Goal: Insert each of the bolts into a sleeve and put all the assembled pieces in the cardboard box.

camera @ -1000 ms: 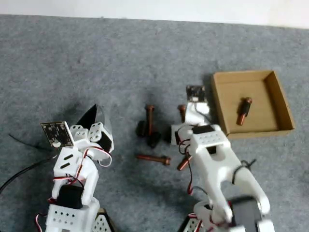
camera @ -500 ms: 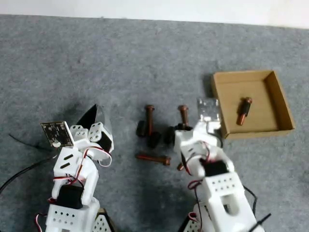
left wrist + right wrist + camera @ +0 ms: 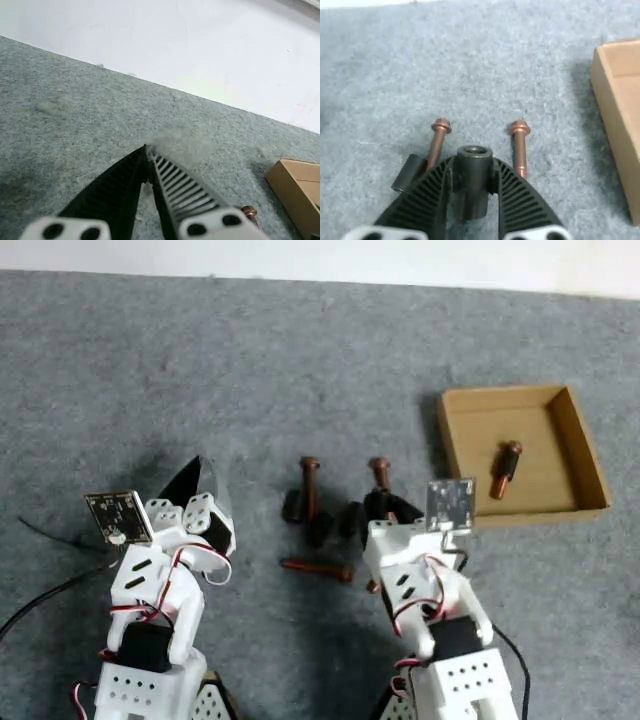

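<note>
My right gripper (image 3: 472,167) is shut on an upright black sleeve (image 3: 472,155), held just short of two copper bolts (image 3: 437,142) (image 3: 520,147) that lie on the grey mat. From above, this gripper (image 3: 383,508) sits over the near end of the right bolt, left of the cardboard box (image 3: 590,465). A third bolt (image 3: 318,566) lies crosswise nearer the arms. Loose black sleeves (image 3: 292,505) (image 3: 320,530) rest beside the left bolt. One assembled piece (image 3: 505,468) lies in the box. My left gripper (image 3: 195,480) (image 3: 146,150) is shut on nothing, over bare mat at the left.
The box wall (image 3: 617,115) stands close to the right of the held sleeve. Another loose sleeve (image 3: 406,172) lies beside the right gripper's finger. A black cable (image 3: 40,590) trails off the left arm's wrist. Grey mat stretches open toward the far wall.
The right arm has lifted and turned, its wrist board sliding down and right from beside the box. The left arm has stayed still.
</note>
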{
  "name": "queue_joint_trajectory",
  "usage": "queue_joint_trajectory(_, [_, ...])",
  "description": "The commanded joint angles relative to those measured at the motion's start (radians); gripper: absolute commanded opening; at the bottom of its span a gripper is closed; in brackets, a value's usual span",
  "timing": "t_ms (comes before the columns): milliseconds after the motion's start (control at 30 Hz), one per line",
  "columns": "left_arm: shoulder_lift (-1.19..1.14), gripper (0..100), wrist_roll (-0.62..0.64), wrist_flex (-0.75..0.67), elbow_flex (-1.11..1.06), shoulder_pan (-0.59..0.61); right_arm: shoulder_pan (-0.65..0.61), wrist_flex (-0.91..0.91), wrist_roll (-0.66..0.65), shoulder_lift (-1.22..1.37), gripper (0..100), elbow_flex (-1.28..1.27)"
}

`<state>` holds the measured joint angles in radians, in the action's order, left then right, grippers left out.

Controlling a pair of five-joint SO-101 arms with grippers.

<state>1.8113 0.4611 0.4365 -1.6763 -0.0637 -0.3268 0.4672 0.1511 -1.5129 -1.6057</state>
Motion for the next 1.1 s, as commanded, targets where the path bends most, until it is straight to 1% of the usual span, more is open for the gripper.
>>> queue_joint_trajectory(0, [0.012, 1, -0.008, 0.006, -0.021, -0.01, 0.012, -0.035, -0.011, -0.147, 0.5, -0.039])
queue_joint_trajectory(167, [0.012, 1, -0.008, 0.006, -0.021, -0.01, 0.012, -0.041, -0.011, -0.346, 0.5, -0.166])
queue_joint_trajectory(300, [0.012, 1, -0.008, 0.017, -0.021, -0.012, 0.013, -0.11, -0.011, -0.292, 0.5, -0.205])
queue_joint_trajectory(767, [0.012, 1, -0.008, 0.02, -0.021, -0.013, 0.013, -0.108, -0.011, -0.291, 0.5, -0.205])
queue_joint_trajectory(867, [0.012, 1, -0.012, 0.058, -0.018, -0.027, 0.018, -0.108, -0.011, -0.291, 0.5, -0.205])
queue_joint_trajectory(967, [0.012, 1, -0.109, 0.107, -0.008, -0.094, 0.064, -0.111, -0.008, -0.291, 0.5, -0.205])
queue_joint_trajectory(1067, [0.012, 1, -0.153, 0.23, 0.038, -0.163, 0.105, -0.111, -0.006, -0.291, 0.5, -0.205])
